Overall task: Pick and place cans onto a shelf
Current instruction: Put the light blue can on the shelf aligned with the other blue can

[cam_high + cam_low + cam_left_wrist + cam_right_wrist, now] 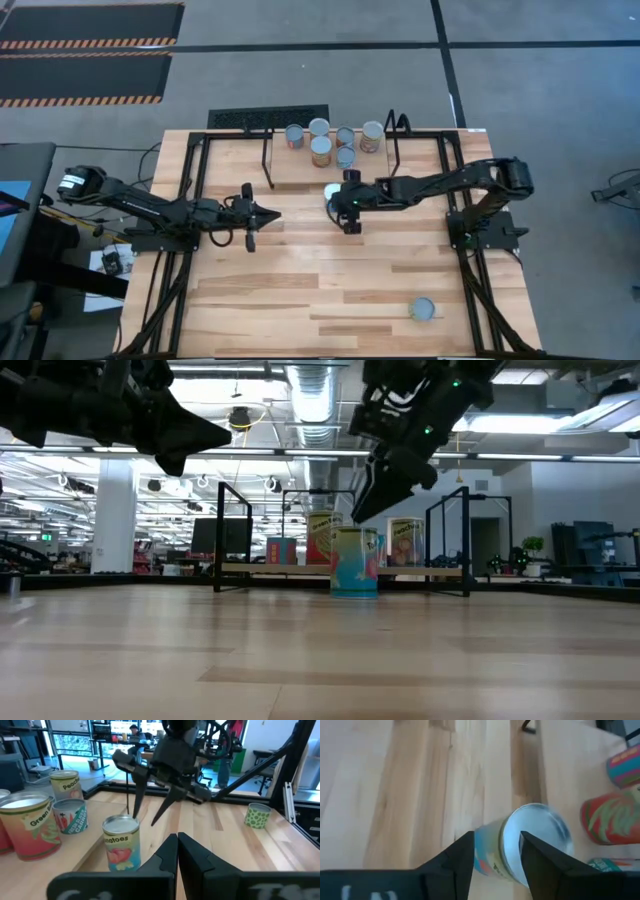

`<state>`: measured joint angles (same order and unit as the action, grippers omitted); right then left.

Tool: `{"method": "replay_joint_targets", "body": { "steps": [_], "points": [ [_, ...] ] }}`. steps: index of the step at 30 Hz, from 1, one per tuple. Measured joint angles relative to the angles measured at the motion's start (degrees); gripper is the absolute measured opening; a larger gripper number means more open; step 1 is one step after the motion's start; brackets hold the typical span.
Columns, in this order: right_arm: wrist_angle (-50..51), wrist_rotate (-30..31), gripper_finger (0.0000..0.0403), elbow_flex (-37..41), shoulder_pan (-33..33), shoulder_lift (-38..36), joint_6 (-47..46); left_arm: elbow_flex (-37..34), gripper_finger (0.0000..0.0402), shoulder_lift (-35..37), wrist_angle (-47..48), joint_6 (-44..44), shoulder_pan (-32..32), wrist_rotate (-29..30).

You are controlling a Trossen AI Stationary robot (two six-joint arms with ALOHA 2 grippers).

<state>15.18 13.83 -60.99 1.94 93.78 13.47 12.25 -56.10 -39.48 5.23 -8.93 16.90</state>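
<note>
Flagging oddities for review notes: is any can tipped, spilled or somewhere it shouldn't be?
Nothing is tipped or spilled. One stray can stands alone near the table's front edge, far from the shelf. The tomatoes can stands upright just off the shelf, beside the open right tool.

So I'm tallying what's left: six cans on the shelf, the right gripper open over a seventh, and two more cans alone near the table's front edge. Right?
Only the last part is wrong: one lone can stands near the front edge, as the high view shows. Six cans are on the shelf, and the right gripper is open over the seventh can.
</note>
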Motion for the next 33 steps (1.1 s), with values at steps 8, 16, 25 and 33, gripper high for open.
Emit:
{"method": "replay_joint_targets", "body": {
  "steps": [8,16,25,33],
  "points": [
    [0.9,0.0,0.0136,-2.2,1.3,3.7,3.7,0.0,0.0,0.0,0.1,0.0,0.0,0.0],
    [3.3,0.0,0.0061,-2.7,2.8,4.0,3.7,0.0,0.0,0.0,-0.1,0.5,0.0,0.1],
    [6.1,-0.5,0.0009,-2.6,2.7,1.5,0.0,0.0,0.0,0.0,-0.1,0.9,0.0,0.2],
    [8.8,-0.1,0.0007,-2.5,2.7,-7.1,-11.0,0.1,0.0,-0.2,0.2,0.6,0.0,0.4]
  ]
}}
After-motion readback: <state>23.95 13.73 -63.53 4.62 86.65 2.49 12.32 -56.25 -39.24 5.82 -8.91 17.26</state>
